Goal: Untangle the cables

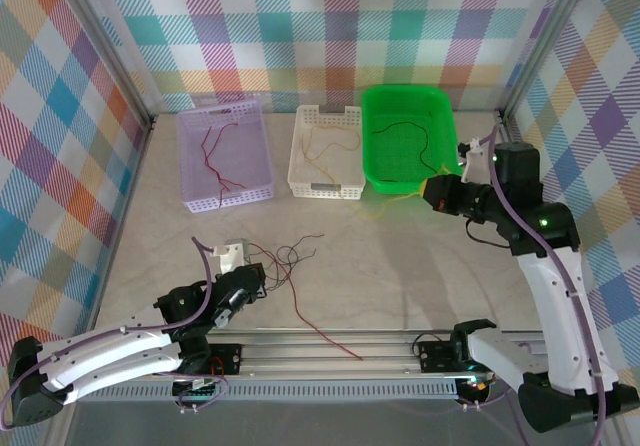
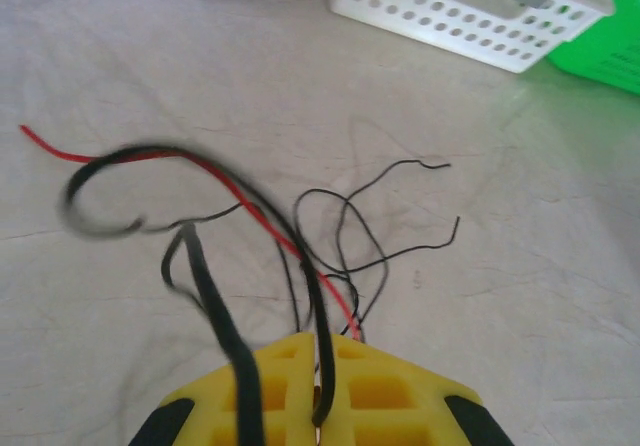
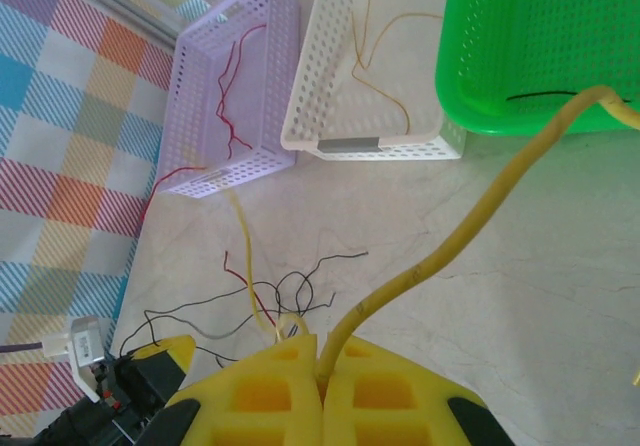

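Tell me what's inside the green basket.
One thin black wire lies on the green basket's floor. The right gripper covers its near right corner; anything there is hidden.

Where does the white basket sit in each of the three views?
Top external: white basket at back centre.
Left wrist: white basket at top, right of centre.
Right wrist: white basket at top centre.
Shared landmark: green basket next to it.

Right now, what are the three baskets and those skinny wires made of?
The lilac basket, white basket and green basket look like moulded plastic: bright solid colours, walls full of neat little holes, slightly shiny. The wires look like thin metal strands in a smooth coloured plastic coating, since they curl and flop. The metal inside is only a guess.
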